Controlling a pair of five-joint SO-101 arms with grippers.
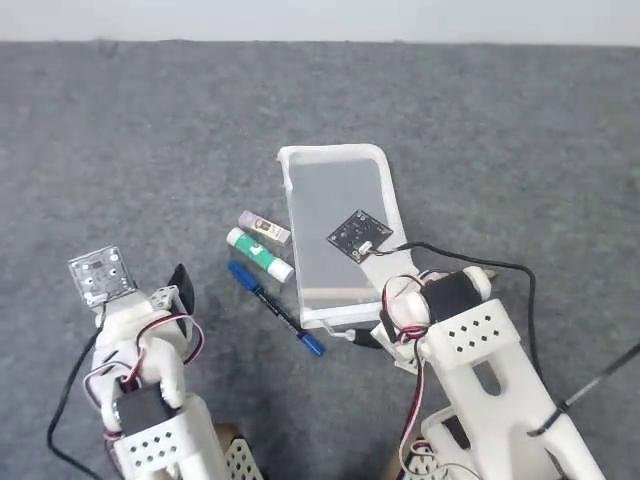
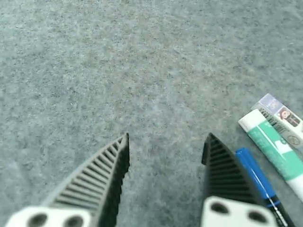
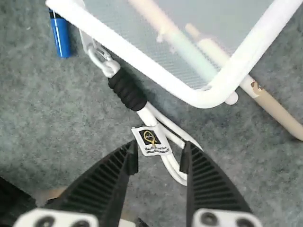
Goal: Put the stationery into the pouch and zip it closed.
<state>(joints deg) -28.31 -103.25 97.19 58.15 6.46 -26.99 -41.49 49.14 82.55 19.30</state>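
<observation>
A white mesh pouch [image 1: 335, 200] lies flat at the table's middle. To its left lie a purple-labelled stick [image 1: 263, 227], a green-and-white glue stick [image 1: 260, 255] and a blue pen [image 1: 275, 307]. My right gripper [image 3: 158, 158] is open at the pouch's near end, its fingers on either side of the white pull cord [image 3: 163, 158] with its tag [image 3: 151, 142]. The pouch [image 3: 142, 52] holds pale long items, and a beige pencil [image 3: 274, 106] sticks out at its corner. My left gripper [image 2: 165, 151] is open over bare carpet, beside the pen [image 2: 258, 182] and glue stick [image 2: 279, 151].
Grey carpet [image 1: 140, 150] covers the whole table. The right arm's body [image 1: 480, 350] stands just near of the pouch, the left arm's [image 1: 140, 380] at the near left. A black sleeve [image 3: 127, 90] joins the cord to the metal zip ring [image 3: 102, 61].
</observation>
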